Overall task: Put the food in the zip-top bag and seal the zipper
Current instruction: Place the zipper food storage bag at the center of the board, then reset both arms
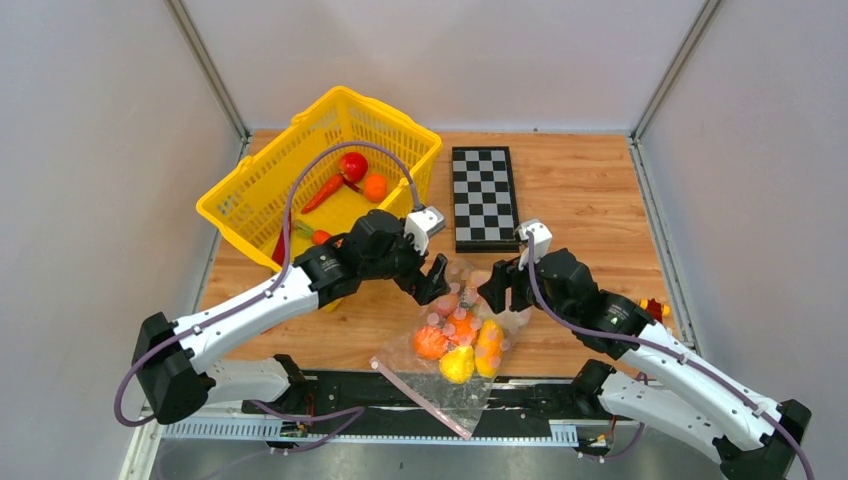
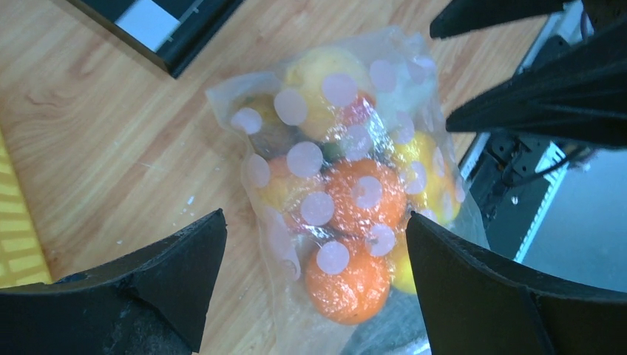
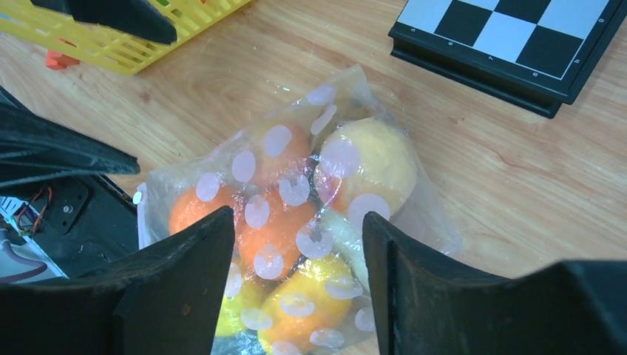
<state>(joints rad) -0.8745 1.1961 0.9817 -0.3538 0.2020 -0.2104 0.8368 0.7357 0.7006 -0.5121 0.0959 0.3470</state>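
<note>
The zip-top bag, clear with pale pink dots, lies on the wood near the table's front edge. The food, orange and yellow rounded pieces plus a pale one, sits inside it. The pink zipper runs along the bag's near end, over the black rail. My left gripper hovers open at the bag's far left. The left wrist view shows that gripper straddling the bag above an orange piece, holding nothing. My right gripper stands open at the far right, and its own camera shows it above the food.
A yellow basket at the back left holds a tomato, a carrot and an orange. A folded checkerboard lies behind the bag. A small red and yellow item sits by the right arm. The front edge borders a black rail.
</note>
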